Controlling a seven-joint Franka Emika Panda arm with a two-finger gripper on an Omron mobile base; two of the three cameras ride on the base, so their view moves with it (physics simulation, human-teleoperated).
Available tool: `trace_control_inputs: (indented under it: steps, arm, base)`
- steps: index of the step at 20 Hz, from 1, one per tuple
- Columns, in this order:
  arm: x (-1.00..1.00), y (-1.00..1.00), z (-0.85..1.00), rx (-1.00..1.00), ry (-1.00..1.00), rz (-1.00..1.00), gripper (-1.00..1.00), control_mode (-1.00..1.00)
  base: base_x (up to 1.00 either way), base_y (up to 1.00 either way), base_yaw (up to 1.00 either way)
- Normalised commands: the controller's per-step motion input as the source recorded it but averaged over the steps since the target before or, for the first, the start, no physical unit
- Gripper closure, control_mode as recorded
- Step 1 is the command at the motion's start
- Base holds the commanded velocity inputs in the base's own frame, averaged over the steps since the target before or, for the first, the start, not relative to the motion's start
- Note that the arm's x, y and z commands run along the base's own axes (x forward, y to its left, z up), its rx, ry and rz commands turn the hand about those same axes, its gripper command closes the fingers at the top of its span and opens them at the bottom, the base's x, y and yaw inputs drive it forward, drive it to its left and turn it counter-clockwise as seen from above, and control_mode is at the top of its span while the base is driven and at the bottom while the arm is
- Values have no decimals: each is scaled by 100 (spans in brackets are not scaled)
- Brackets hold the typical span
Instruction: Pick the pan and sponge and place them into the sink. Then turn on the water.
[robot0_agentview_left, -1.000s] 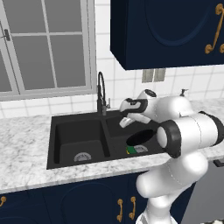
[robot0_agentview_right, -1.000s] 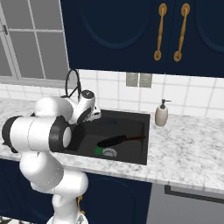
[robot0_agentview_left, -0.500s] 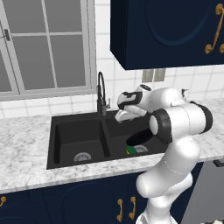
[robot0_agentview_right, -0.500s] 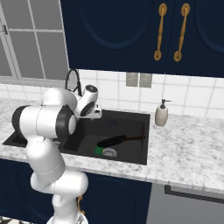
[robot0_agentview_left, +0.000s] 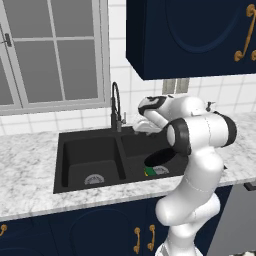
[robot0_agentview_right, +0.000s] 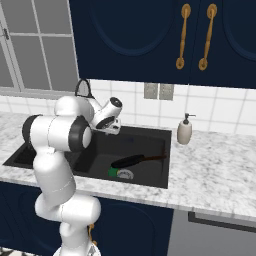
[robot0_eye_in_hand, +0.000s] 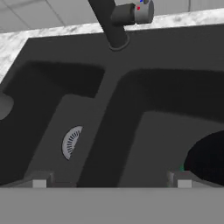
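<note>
The black pan (robot0_agentview_left: 159, 158) lies in the right basin of the black double sink (robot0_agentview_left: 70, 150), with its handle toward the right (robot0_agentview_right: 150, 158). The green sponge (robot0_agentview_left: 148, 171) rests beside the pan near the drain (robot0_agentview_right: 114, 173). My gripper (robot0_agentview_left: 141, 126) hovers open and empty over the sink's back edge, just right of the dark gooseneck faucet (robot0_agentview_left: 116, 107). In the hand view the gripper (robot0_eye_in_hand: 111, 182) looks down at the divider between the basins. There the faucet's base and lever (robot0_eye_in_hand: 140, 12) sit at the top and the pan (robot0_eye_in_hand: 208, 159) at the lower right. The water is out of view.
A soap dispenser (robot0_agentview_right: 184, 131) stands on the marble counter (robot0_agentview_right: 215, 170) right of the sink. A window (robot0_agentview_left: 55, 55) is behind the faucet and dark cabinets (robot0_agentview_right: 150, 35) hang above. The left basin holds just its drain (robot0_eye_in_hand: 72, 142).
The hand has moved back toward the wall and slightly up. The jaws stay open. Pan and sponge have not moved.
</note>
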Motion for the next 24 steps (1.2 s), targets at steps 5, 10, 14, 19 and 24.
trace_control_inputs:
  steps: [5, 10, 14, 19, 24]
  arm:
    - [36, 0, 0, 20, 0, -12, -100, -100]
    - [35, 1, 0, 17, 0, -10, -100, -100]
    - [34, 3, 0, 16, 0, -8, -100, -100]
    - [34, 25, -6, 11, 0, -6, -100, -100]
    - [41, 32, -6, 6, 1, -5, -100, -100]
  base:
    - [0, 0, 0]
    - [0, 0, 0]
    - [0, 0, 0]
    - [0, 0, 0]
    - [0, 0, 0]
